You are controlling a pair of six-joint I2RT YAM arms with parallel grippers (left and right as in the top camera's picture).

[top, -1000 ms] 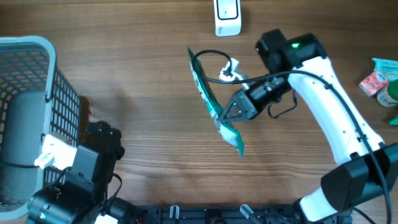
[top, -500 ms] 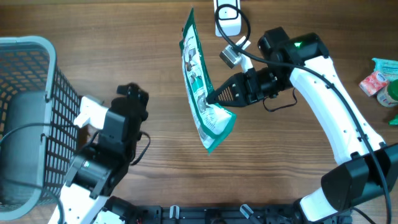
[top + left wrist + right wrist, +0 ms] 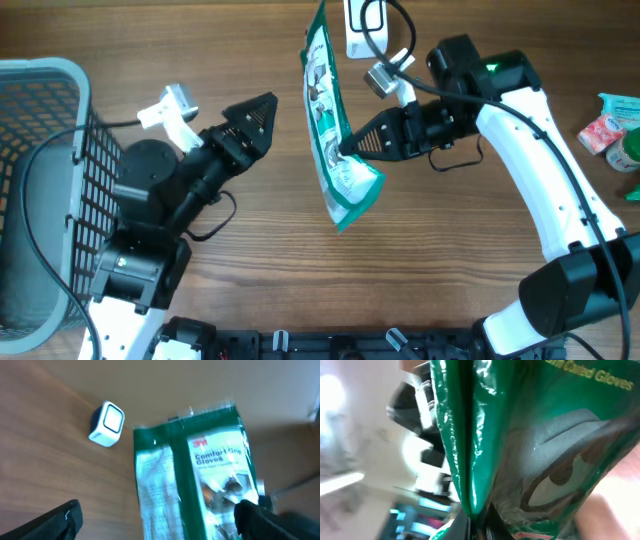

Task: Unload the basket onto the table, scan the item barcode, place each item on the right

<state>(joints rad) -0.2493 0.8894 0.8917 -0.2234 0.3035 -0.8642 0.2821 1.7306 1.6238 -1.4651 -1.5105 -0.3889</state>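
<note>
The item is a green and white packet of gloves [image 3: 335, 130], hanging upright above the table's middle. My right gripper [image 3: 345, 148] is shut on its right edge. In the right wrist view the packet [image 3: 535, 435] fills the frame, pinched between the jaws of the right gripper [image 3: 480, 527]. My left gripper [image 3: 262, 110] is open, pointing at the packet from the left, a short way off. In the left wrist view the packet [image 3: 200, 475] lies ahead between the spread fingers [image 3: 55, 522]. The barcode cannot be made out.
A small white scanner box [image 3: 365, 25] stands at the table's back edge, also seen as a white box [image 3: 106, 422] in the left wrist view. A grey basket [image 3: 40, 80] stands far left. Small packets [image 3: 615, 130] lie at the right edge.
The left arm swung up from the front left corner toward the packet, its gripper open. The right gripper lifted the packet and carried it toward the back.
</note>
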